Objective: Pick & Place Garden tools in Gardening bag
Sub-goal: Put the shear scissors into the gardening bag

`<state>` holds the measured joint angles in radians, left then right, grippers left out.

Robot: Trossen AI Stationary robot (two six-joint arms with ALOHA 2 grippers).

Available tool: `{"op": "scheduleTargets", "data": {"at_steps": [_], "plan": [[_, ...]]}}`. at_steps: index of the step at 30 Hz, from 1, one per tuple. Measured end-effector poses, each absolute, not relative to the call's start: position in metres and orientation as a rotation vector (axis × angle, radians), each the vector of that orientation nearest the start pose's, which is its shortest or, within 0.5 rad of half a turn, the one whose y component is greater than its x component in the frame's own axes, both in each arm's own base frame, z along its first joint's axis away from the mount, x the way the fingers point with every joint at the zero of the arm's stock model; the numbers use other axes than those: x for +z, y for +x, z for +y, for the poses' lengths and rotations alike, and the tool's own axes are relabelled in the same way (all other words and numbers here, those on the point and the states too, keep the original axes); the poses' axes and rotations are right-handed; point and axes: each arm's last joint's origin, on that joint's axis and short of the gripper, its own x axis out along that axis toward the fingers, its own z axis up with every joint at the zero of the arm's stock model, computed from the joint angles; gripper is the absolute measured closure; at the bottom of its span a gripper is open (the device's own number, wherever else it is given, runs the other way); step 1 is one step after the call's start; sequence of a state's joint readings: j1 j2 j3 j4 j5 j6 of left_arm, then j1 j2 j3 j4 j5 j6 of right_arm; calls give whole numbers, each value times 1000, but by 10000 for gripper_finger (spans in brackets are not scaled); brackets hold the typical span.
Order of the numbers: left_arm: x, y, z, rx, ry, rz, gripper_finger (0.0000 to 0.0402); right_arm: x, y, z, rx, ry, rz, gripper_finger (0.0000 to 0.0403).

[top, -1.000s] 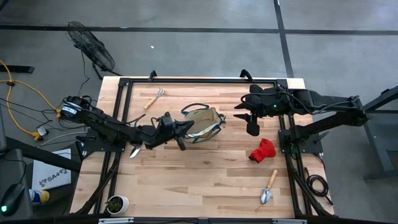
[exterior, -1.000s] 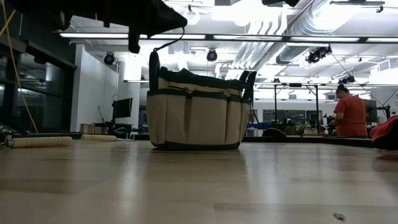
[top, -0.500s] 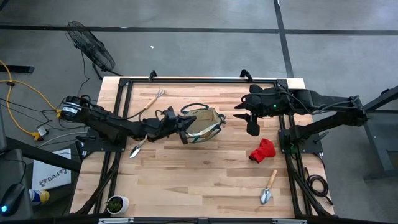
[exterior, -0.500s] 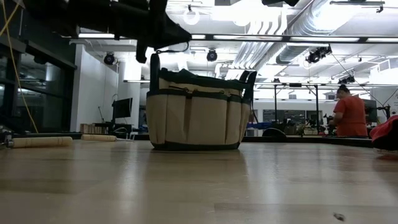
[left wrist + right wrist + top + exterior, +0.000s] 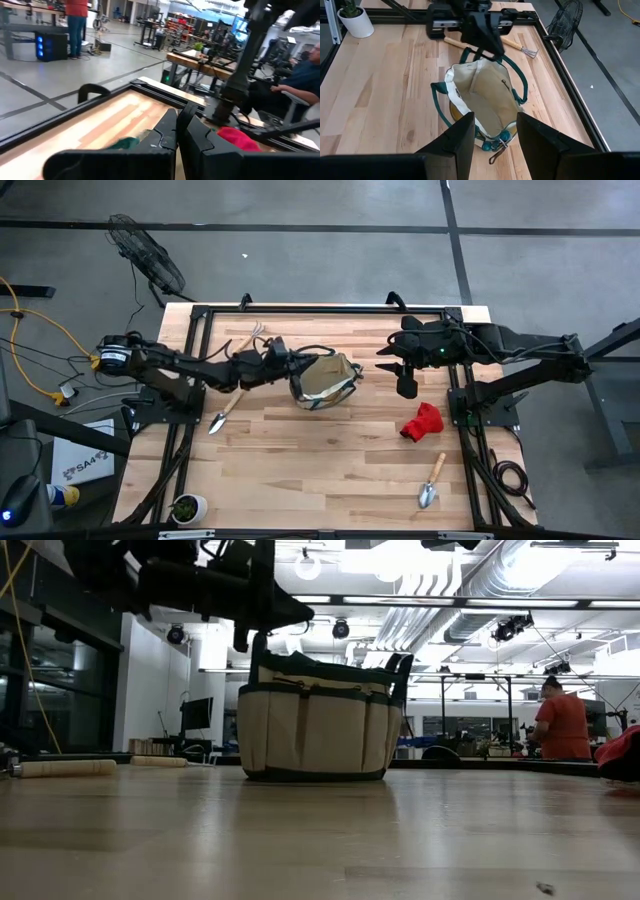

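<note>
Beige canvas with green trim, the bag (image 5: pixel 327 379) stands near the middle of your bench (image 5: pixel 330 470), mouth open toward the camera above. Your left gripper (image 5: pixel 296 370) is at the bag's nine o'clock rim, over one loop handle, fingers pressed fully together; whether the strap is pinched between them you cannot tell from these views. A second ago that gripper sat lower, toward seven o'clock of the bag, with the arm lying over the trowel (image 5: pixel 224 414); now the arm has swung up toward the bench's far edge and that trowel lies uncovered at the bag's eight o'clock. The bag looks slightly turned since then, which suggests you are steadying or spreading its mouth rather than loading anything.

Your right gripper (image 5: pixel 406 387) has not moved: it hangs at the bag's three o'clock, fingers partly apart, holding nothing, looking down into the bag.

Nothing shows inside the bag. The rake (image 5: pixel 247 339) lies at its ten o'clock, the red glove (image 5: pixel 422 422) at four, a second trowel (image 5: pixel 432 480) at five. All packing remains to do.
</note>
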<state>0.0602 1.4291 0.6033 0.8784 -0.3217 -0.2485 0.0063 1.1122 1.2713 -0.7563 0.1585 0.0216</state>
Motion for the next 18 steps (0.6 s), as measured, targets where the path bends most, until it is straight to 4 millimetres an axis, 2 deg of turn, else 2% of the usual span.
{"op": "scheduleTargets", "data": {"at_steps": [9, 18], "plan": [[230, 285, 45, 383, -248, -93, 402, 384, 216, -4, -178, -35, 590, 264], [229, 279, 76, 387, -243, -88, 402, 378, 225, -5, -205, -44, 620, 264]]}}
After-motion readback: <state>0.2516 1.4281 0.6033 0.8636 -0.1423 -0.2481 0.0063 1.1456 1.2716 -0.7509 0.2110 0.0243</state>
